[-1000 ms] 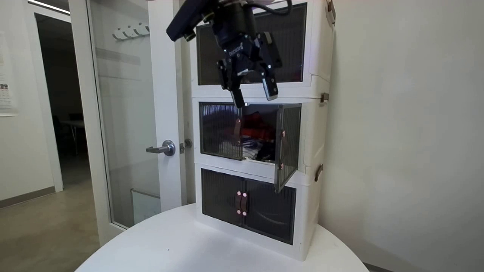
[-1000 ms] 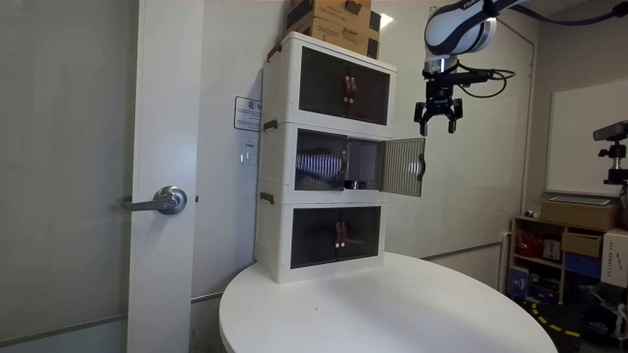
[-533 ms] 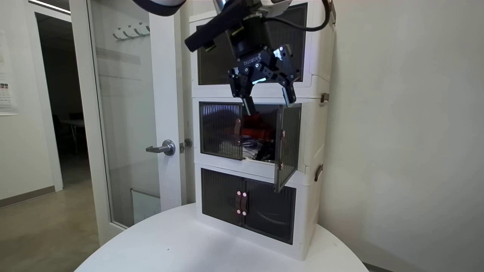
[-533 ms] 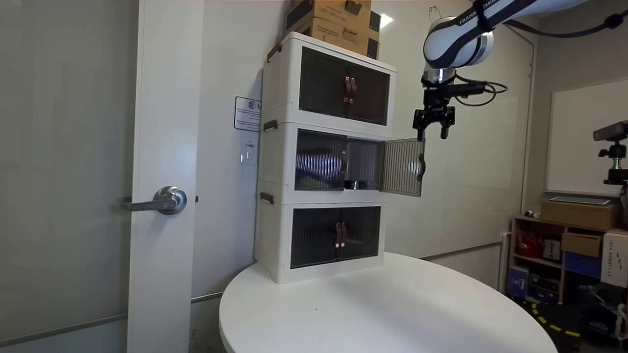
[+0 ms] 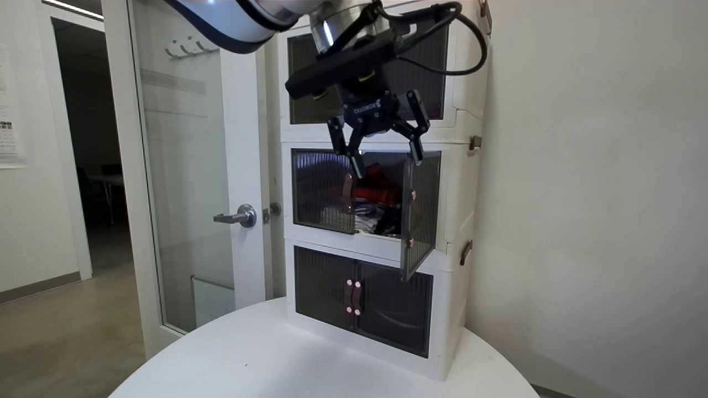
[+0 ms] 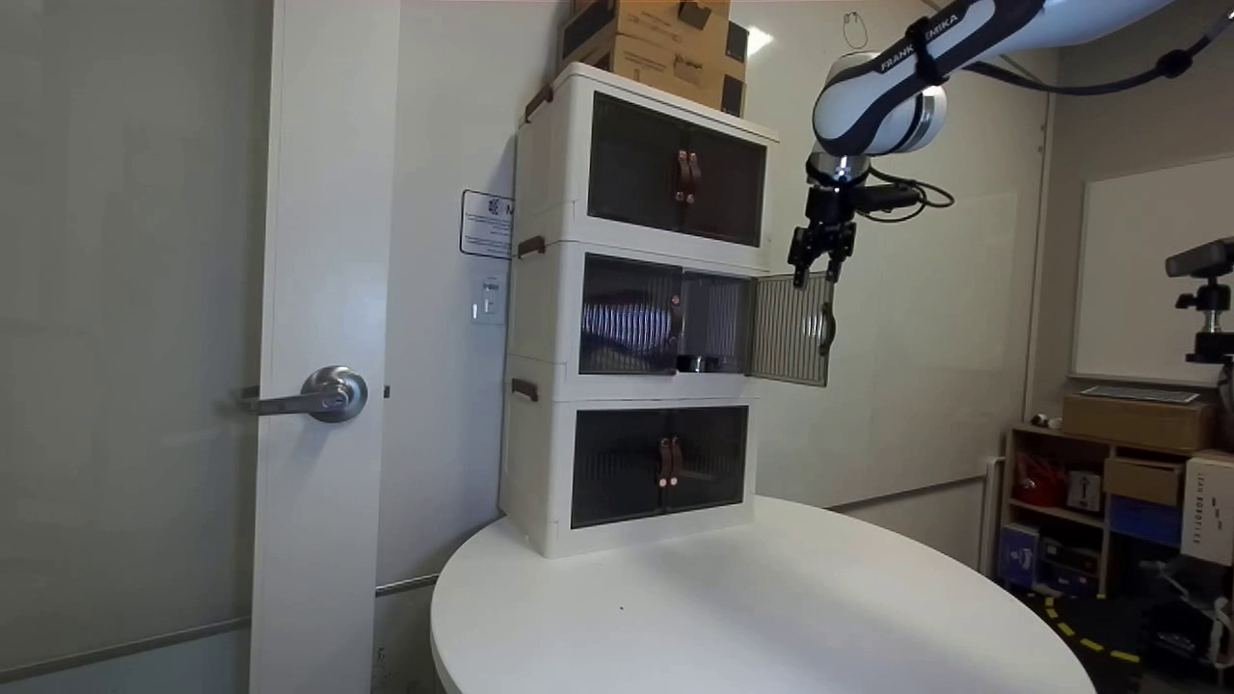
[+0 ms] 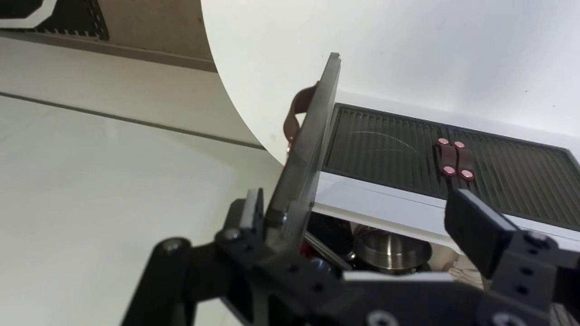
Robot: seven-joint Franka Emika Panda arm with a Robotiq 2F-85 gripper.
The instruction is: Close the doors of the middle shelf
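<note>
The middle shelf (image 5: 332,236) of the white stack has one tinted ribbed door swung wide open, and this open door (image 5: 423,213) also shows in an exterior view (image 6: 791,333). The other middle door (image 5: 321,190) (image 6: 627,313) looks shut or nearly so. My gripper (image 5: 388,161) (image 6: 818,277) is open and empty, pointing down at the open door's top edge. In the wrist view the open door (image 7: 312,131) runs between the fingers (image 7: 362,210), close beside the left finger; I cannot tell whether they touch. Its brown handle (image 7: 297,111) faces left.
Inside the middle shelf are a metal pot (image 7: 392,249) and red cloth (image 5: 379,190). Upper doors (image 6: 636,164) and lower doors (image 5: 323,287) are shut. The stack stands on a round white table (image 6: 771,617) beside a wall. Cardboard boxes (image 6: 665,63) sit on top.
My gripper has come down and closer to the open door, moving left in an exterior view, and has turned a little. It stays open. The doors have not moved.
</note>
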